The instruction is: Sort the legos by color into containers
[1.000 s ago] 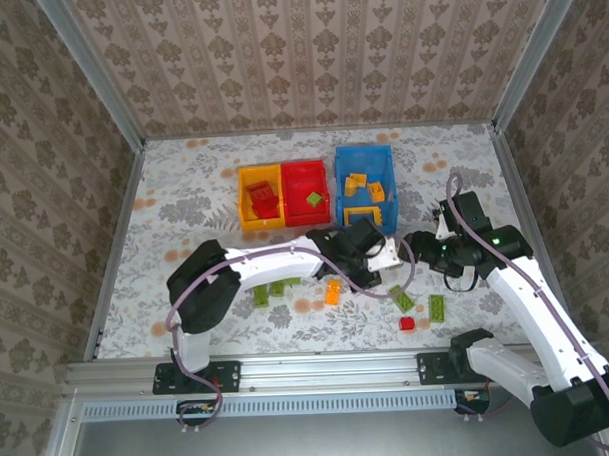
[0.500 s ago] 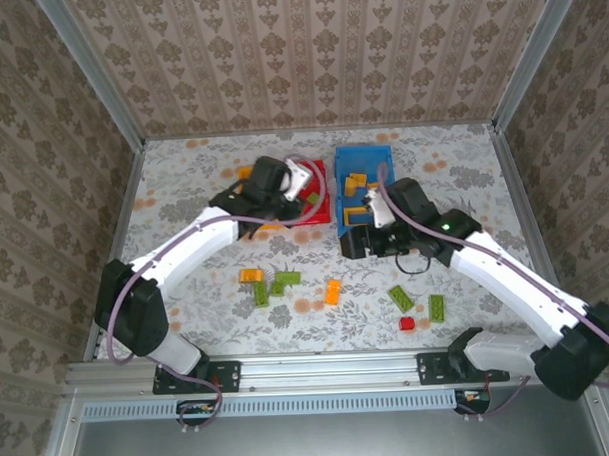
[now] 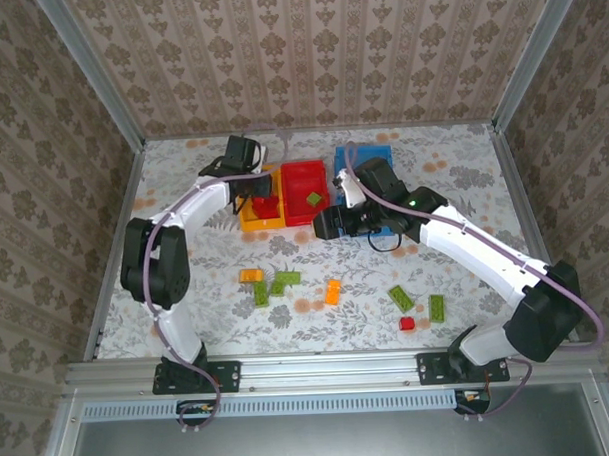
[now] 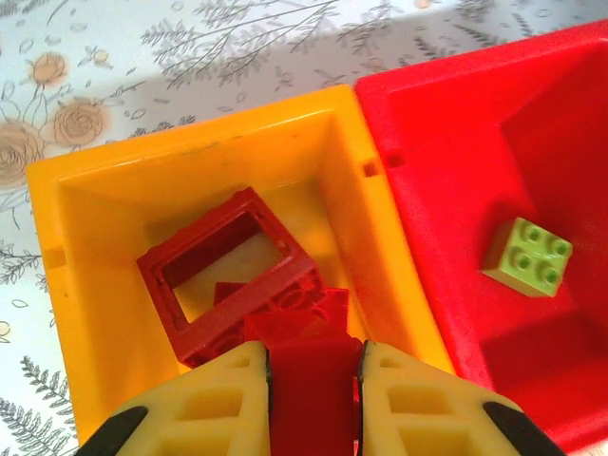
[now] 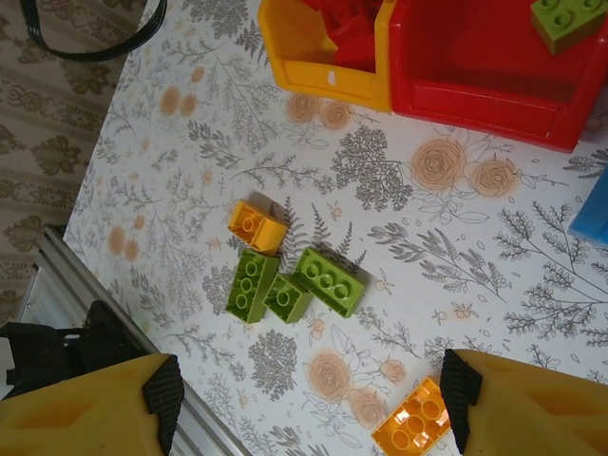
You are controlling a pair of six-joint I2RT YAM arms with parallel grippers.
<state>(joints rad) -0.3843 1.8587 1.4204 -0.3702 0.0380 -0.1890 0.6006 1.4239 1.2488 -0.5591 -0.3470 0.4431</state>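
My left gripper point(image 4: 313, 380) is shut on a red brick point(image 4: 306, 366) and hangs over the yellow container point(image 4: 95, 190), where a hollow red frame point(image 4: 228, 271) lies. In the top view the left gripper point(image 3: 251, 180) is at the yellow container point(image 3: 246, 215). Beside it, the red container point(image 4: 427, 114) holds a green brick point(image 4: 527, 256). My right gripper point(image 5: 312, 399) is open and empty above loose legos: three green bricks point(image 5: 330, 280) and two orange ones point(image 5: 256, 228). The blue container point(image 3: 367, 158) is partly hidden by the right arm.
More loose legos lie near the front right: two green bricks point(image 3: 401, 299), point(image 3: 437, 305) and a small red one point(image 3: 407, 323). Patterned walls close in the table on three sides, and a metal rail point(image 3: 329, 367) runs along the near edge.
The left arm has swung back and left, carrying the red brick from the table's middle to over the yellow container. The right gripper has moved left, across the front of the blue container.
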